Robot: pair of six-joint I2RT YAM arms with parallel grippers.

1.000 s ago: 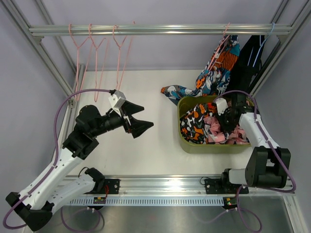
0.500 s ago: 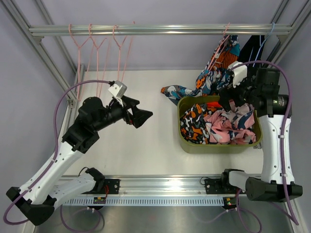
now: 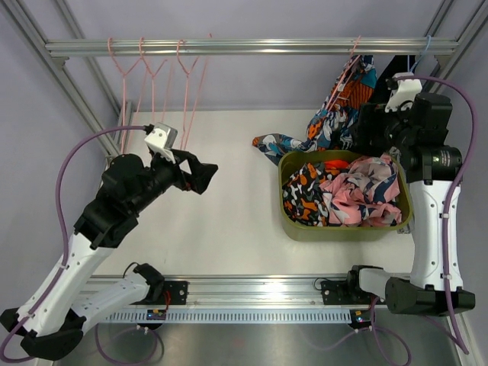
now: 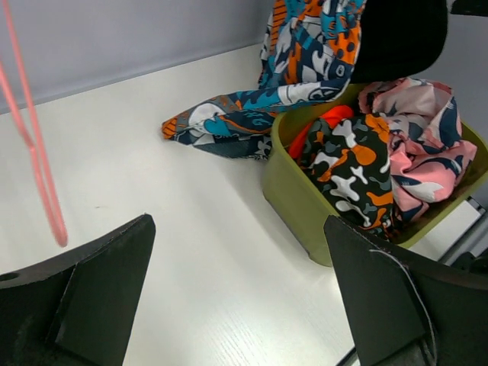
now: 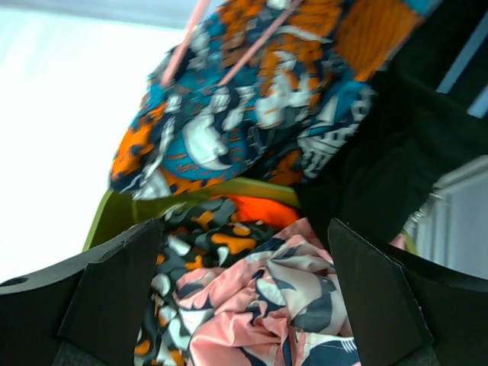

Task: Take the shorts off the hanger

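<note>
The teal-orange-navy shorts (image 3: 341, 110) hang from a pink hanger (image 3: 352, 59) at the right end of the rail, one leg trailing onto the table. Black shorts (image 3: 387, 95) hang beside them on a blue hanger (image 3: 424, 47). Pink printed shorts (image 5: 267, 320), camouflage shorts (image 5: 194, 244) and plain orange shorts (image 5: 263, 207) lie in the green bin (image 3: 343, 231). My right gripper (image 3: 364, 136) hovers open above the bin's far edge, close to the hanging teal shorts (image 5: 229, 114) and black shorts (image 5: 381, 168), holding nothing. My left gripper (image 3: 200, 177) is open over the table at centre-left.
Three empty pink hangers (image 3: 152, 72) hang at the left end of the rail (image 3: 252, 47); one hanger (image 4: 34, 145) shows close to my left fingers. Frame posts slope down both sides. The green bin (image 4: 305, 198) stands right of centre.
My right gripper let go of the pink shorts in the bin, opened, and rose toward the hanging shorts. My left arm drew back to the left.
</note>
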